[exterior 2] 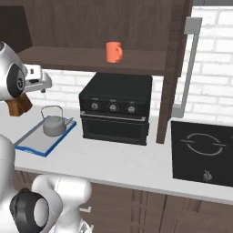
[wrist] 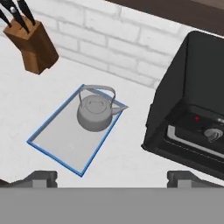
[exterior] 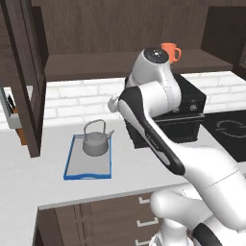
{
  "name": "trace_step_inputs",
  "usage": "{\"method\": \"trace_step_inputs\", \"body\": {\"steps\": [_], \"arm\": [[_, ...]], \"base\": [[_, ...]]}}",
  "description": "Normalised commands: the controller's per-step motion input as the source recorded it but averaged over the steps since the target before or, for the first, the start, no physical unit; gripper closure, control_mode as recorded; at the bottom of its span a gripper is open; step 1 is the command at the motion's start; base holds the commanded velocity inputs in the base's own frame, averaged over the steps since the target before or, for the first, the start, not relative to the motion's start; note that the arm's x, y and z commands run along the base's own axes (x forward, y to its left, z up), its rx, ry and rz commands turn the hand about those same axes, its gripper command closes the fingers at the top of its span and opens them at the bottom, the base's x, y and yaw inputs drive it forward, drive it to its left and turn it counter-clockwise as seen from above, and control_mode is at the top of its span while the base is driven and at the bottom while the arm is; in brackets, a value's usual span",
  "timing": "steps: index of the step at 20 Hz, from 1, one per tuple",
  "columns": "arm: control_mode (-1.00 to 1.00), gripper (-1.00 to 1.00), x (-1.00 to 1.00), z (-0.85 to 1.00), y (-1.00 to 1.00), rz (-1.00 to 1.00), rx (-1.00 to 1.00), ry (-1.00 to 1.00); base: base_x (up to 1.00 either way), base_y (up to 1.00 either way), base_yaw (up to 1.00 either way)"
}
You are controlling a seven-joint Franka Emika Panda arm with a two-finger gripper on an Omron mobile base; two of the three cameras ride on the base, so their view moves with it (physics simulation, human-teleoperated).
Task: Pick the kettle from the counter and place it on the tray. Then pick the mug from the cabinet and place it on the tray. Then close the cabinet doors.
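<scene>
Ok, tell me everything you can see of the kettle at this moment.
The kettle is a squat, round pot of dull grey metal with a flat lid and small knob, a thin wire handle arched upright over it, and a short spout pointing toward the black oven. It stands upright on the blue-rimmed tray, at the end nearer the brick wall, spout reaching over the rim. Nothing but the tray touches it.
</scene>
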Motion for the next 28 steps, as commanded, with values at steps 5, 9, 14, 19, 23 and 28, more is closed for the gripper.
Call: {"method": "trace_step_inputs", "body": {"steps": [5, 9, 14, 19, 23, 28], "arm": [[-1.0, -1.0, -0.13, 0.42, -0.77, -0.06, 0.0, -0.11], [-1.0, -1.0, 0.0, 0.39, -0.78, -0.1, 0.01, -0.13], [-1.0, -1.0, 0.0, 0.43, -0.84, -0.06, 0.08, -0.19], [-1.0, -1.0, 0.07, 0.29, -0.81, -0.08, 0.13, -0.07], [-1.0, -1.0, 0.3, 0.33, -0.69, -0.16, 0.21, 0.0], [-1.0, -1.0, 0.28, 0.37, -0.58, -0.02, 0.17, -0.02]], "base": [[0.0, 0.0, 0.0], [0.0, 0.0, 0.0], [0.0, 0.0, 0.0], [0.0, 0.0, 0.0], [0.0, 0.0, 0.0], [0.0, 0.0, 0.0]]}}
